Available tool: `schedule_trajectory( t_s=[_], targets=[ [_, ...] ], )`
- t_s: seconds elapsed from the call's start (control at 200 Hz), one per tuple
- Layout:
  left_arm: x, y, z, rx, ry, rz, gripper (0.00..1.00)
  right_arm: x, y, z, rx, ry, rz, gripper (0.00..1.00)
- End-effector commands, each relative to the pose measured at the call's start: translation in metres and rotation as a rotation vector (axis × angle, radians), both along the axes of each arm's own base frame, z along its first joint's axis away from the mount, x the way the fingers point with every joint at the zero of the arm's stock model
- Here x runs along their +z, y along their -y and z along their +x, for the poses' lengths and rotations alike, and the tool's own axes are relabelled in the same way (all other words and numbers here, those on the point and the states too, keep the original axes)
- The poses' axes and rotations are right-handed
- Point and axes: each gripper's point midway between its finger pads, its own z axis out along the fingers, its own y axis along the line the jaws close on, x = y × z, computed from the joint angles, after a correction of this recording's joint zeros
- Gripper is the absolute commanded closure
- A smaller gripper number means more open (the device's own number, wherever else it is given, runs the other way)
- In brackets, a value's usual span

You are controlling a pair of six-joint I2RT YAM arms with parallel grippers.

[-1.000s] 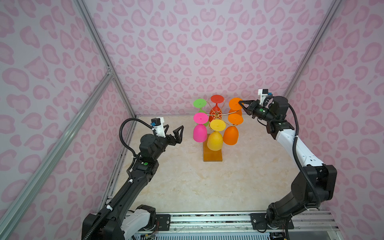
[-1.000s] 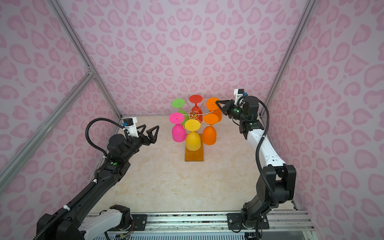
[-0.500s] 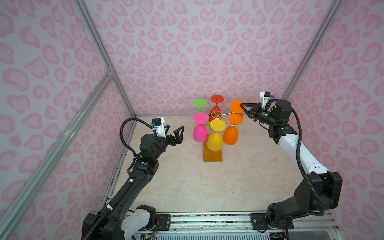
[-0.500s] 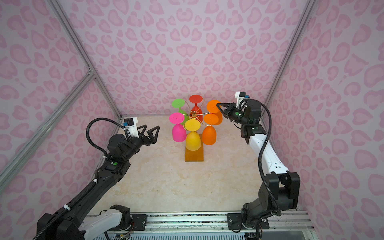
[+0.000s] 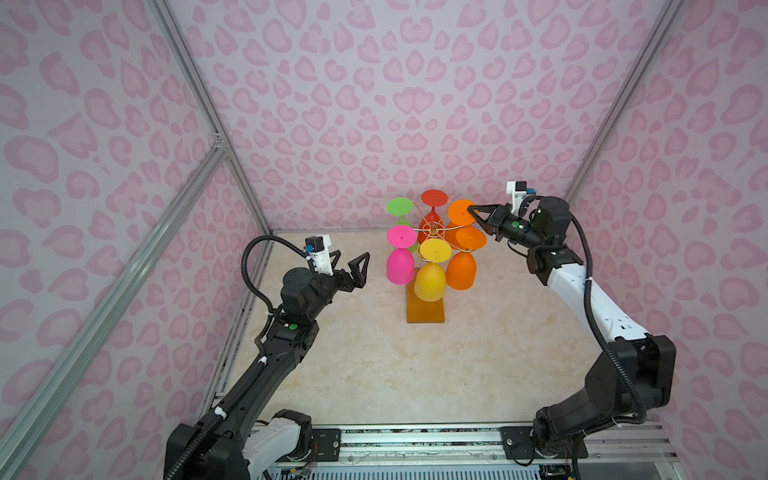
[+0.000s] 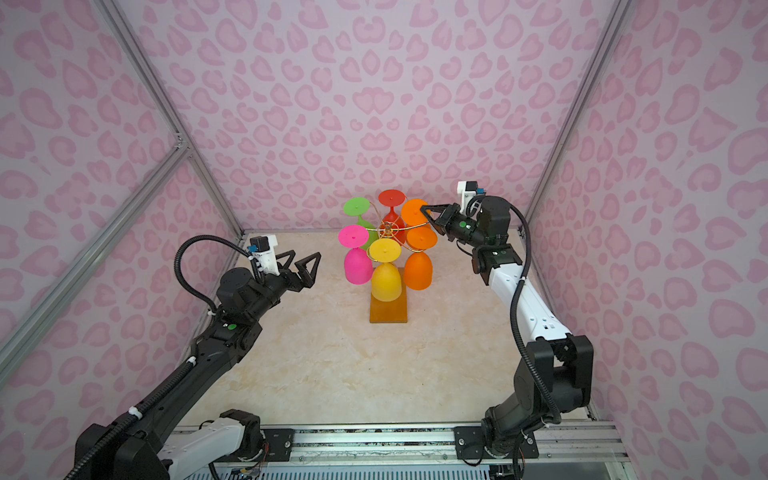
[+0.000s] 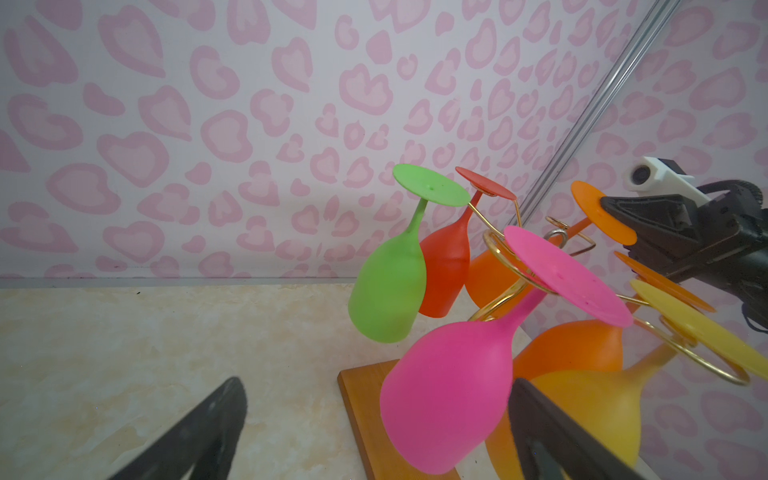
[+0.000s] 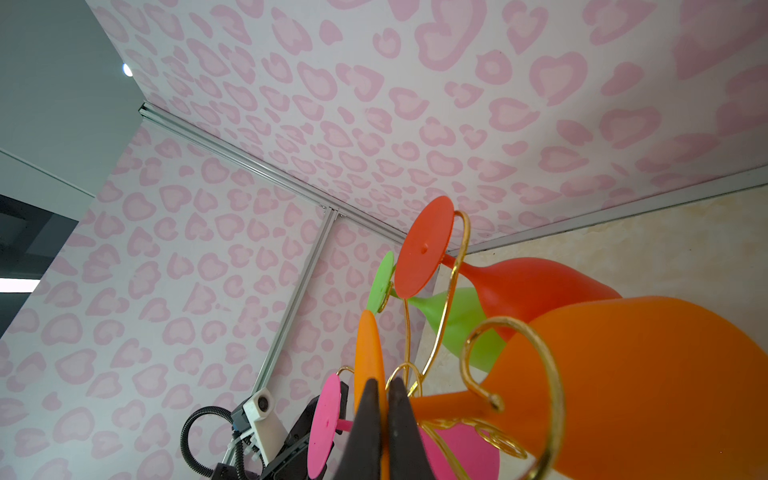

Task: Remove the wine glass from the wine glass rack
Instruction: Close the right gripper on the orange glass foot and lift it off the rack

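The wine glass rack (image 5: 424, 309) (image 6: 388, 309) stands mid-table on its amber wooden base, its gold wire arms hung with several coloured wine glasses upside down. My right gripper (image 5: 471, 210) (image 6: 424, 209) (image 8: 385, 384) is shut on the edge of the round foot of the back-right orange wine glass (image 5: 459, 212) (image 8: 368, 349), whose stem still sits in a gold curl. My left gripper (image 5: 351, 259) (image 6: 304, 257) (image 7: 376, 386) hangs open left of the rack. It faces the pink glass (image 7: 449, 399) without touching it.
Green (image 5: 400, 206), red (image 5: 434, 198), pink (image 5: 400, 266), yellow (image 5: 430, 282) and a second orange glass (image 5: 460, 270) hang close together round the rack. Pink patterned walls enclose the marble tabletop (image 5: 415, 374) on three sides, and a metal rail (image 5: 415, 440) runs along its front.
My right arm has shifted slightly to the left and back toward the rack, jaws staying shut on the orange foot. The left arm has not moved.
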Motion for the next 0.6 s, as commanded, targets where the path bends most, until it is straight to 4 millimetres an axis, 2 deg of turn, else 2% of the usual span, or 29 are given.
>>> schedule_trajectory(
  t_s=[0.0, 0.145, 0.2, 0.21, 0.23, 0.38, 0.6],
  targets=[
    [0.004, 0.001, -0.001, -0.004, 0.020, -0.008, 0.00, 0.012, -0.007, 0.005, 0.026, 0.049, 0.011, 1.00],
    [0.005, 0.001, -0.002, -0.004, 0.021, -0.007, 0.00, 0.013, -0.007, 0.017, 0.021, 0.052, 0.009, 1.00],
    [0.006, 0.000, -0.002, -0.003, 0.024, -0.006, 0.00, 0.006, -0.007, 0.023, 0.017, 0.039, 0.006, 1.00],
    [0.006, 0.000, -0.002, -0.004, 0.024, -0.006, 0.00, 0.015, -0.007, 0.023, 0.017, 0.059, 0.009, 1.00],
    [0.007, 0.001, -0.002, -0.005, 0.025, -0.006, 0.00, 0.018, -0.006, 0.025, 0.014, 0.066, 0.009, 1.00],
    [0.008, 0.000, -0.004, -0.004, 0.027, -0.006, 0.00, 0.016, -0.002, 0.037, -0.005, 0.060, 0.010, 1.00],
    [0.009, -0.001, -0.005, -0.003, 0.029, -0.002, 0.00, 0.020, 0.013, 0.044, -0.041, 0.073, 0.019, 1.00]
  ],
)
